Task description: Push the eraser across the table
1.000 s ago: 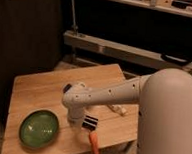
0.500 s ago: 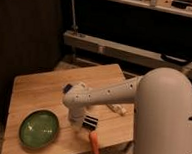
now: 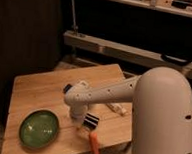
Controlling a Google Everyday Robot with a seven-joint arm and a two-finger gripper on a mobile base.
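Note:
The eraser, a small black block with pale stripes, lies on the light-brown wooden table near its front edge. My gripper points down at the end of the white arm and sits right at the eraser's left end, between it and the green bowl. The arm reaches in from the right and hides the gripper's tip.
A green bowl sits at the table's front left. An orange carrot-shaped object lies at the front edge just below the eraser. A small white object lies right of the arm. A dark shelf rail runs behind the table.
The arm's large white body has shifted slightly. The gripper stays beside the eraser, and the eraser has hardly moved.

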